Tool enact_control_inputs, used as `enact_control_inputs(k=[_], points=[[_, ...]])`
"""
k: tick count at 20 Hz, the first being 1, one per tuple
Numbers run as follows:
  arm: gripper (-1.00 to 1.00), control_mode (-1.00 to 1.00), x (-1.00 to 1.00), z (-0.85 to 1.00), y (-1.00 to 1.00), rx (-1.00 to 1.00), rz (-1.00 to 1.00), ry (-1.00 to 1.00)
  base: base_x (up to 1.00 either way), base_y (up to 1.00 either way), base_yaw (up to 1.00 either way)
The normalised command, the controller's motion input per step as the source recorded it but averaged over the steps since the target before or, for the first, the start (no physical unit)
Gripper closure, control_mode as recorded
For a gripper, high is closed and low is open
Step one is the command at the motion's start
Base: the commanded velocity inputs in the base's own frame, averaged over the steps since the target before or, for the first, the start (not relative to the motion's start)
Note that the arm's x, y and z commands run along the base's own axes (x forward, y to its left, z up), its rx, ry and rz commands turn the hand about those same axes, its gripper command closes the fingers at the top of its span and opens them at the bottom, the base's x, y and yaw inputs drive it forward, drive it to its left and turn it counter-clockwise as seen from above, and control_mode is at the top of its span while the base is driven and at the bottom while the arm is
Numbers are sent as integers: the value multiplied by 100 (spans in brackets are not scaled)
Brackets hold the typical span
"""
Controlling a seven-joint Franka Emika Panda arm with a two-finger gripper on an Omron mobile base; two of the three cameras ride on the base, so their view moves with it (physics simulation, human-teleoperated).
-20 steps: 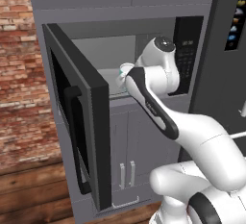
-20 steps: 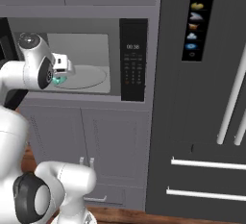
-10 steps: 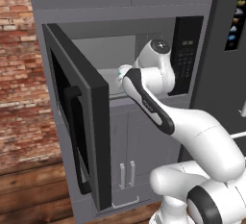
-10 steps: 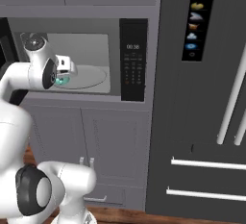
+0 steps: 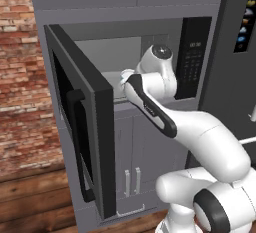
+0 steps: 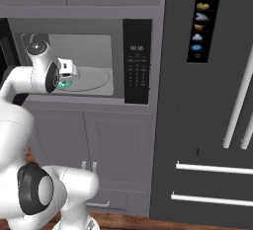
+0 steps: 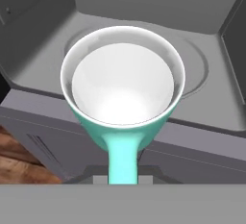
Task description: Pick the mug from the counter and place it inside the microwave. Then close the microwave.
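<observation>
At the far left, well clear of the jaws, the microwave door is seen swung fully open, its black handle facing outward, so that the cavity stays reachable and the door can be pushed shut afterwards.

Just ahead of the jaws, the mug is carried at the mouth of the microwave. The tips of the jaws show at the bottom of the hand view, on either side of the mug's handle; they are judged to be closed on the teal handle, which runs straight back toward them. The cup is held upright, white inside facing up, probably so that it can be set down level.

Beyond and below the mug, past the jaws, the round turntable is seen bare on the cavity floor. The mug hangs over the front sill and the near edge of that plate; whether it is already inside cannot be told with certainty.

To the right of the jaws, the black keypad panel is left untouched, and further right again stands a tall dark unit with long pale handles.

The placing step is judged to be under way: a short advance and a gentle lowering seem called for before release, with the door closing to follow.
</observation>
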Motion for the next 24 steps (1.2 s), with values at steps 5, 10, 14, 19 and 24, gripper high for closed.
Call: enact_control_inputs(k=[5,10,14,19,24], points=[[100,-100,33,0,14,-1,0,0,0,0,0],[100,-100,32,0,10,-1,0,0,0,0,0],[100,-100,28,0,0,-2,0,0,0,0,0],[100,-100,22,0,0,-1,0,1,0,0,0],[100,-100,16,-13,0,0,0,2,0,0,0]])
